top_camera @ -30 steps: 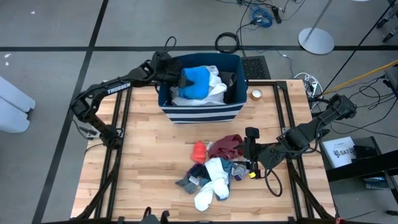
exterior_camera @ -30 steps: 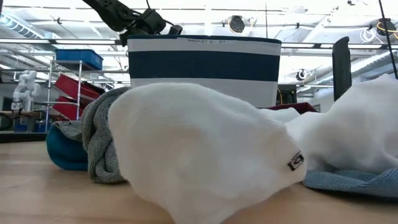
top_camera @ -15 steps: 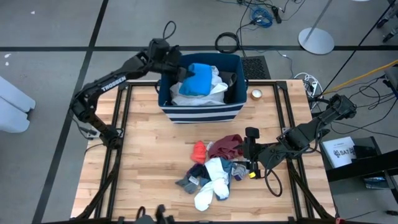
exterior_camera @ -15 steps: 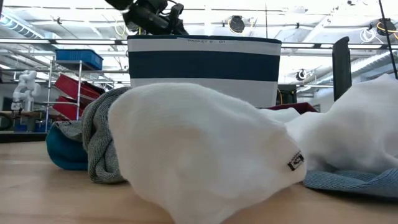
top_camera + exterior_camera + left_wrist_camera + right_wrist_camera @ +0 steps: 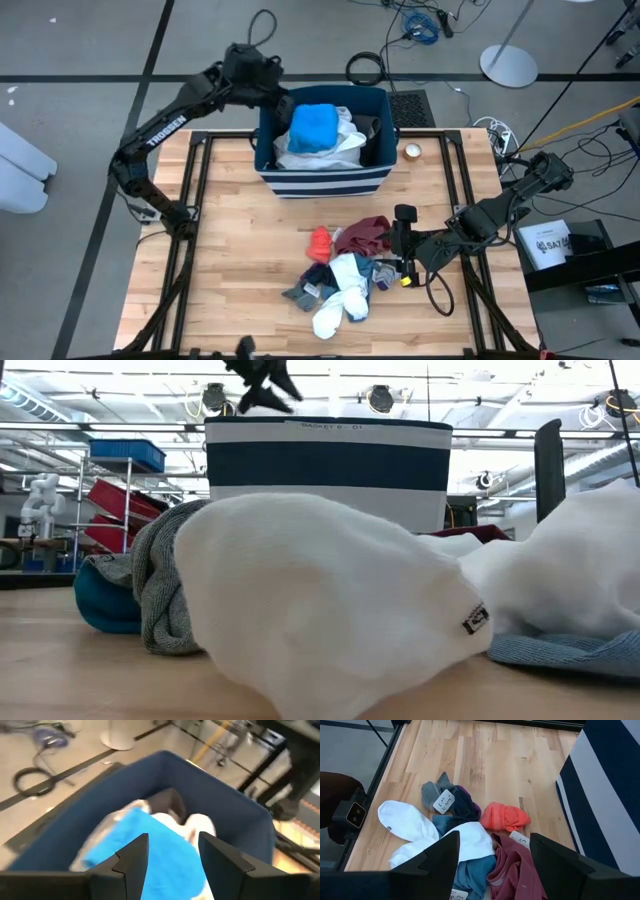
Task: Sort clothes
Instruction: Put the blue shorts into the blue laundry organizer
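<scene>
L fingers open over bin rim, likely clear; R fingers open nr pile.

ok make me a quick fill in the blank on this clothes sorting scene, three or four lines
1. The bright blue fabric garment lies inside the navy fabric ____ with white stripes.
2. The left hand is ____ and holds nothing.
3. The red-orange fabric piece lies on the wooden ____.
4. The right hand hovers beside the pile of ____.

Missing words: bin; open; table; clothes
</scene>
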